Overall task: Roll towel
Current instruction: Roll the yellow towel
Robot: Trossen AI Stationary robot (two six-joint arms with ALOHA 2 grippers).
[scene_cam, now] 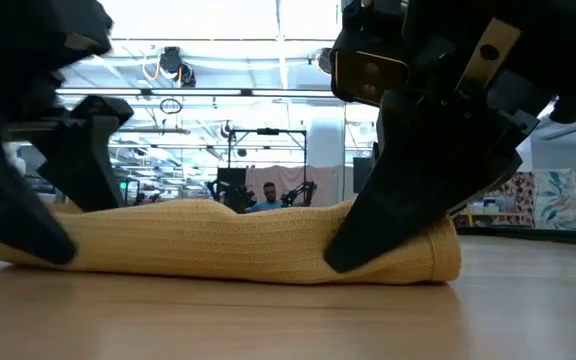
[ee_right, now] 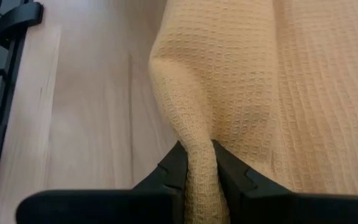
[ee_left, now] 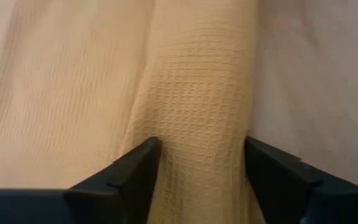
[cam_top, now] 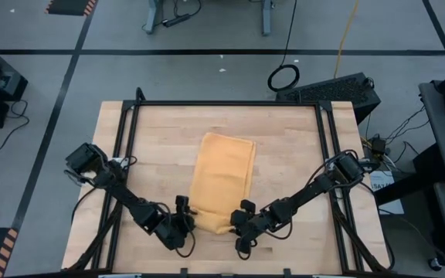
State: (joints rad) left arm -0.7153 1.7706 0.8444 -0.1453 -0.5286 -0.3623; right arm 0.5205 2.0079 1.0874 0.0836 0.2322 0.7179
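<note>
Mustard-yellow waffle-weave towel

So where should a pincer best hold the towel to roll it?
Grip the towel at its near short edge, coming from the table's front. It lies lengthwise away from the arms, and that edge is already raised into a fold, with the left pincer and right pincer at its corners.

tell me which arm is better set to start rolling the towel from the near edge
Right, probably. The right gripper is already pinched shut on the towel edge, while the left gripper only straddles a fold, fingers apart.
</note>
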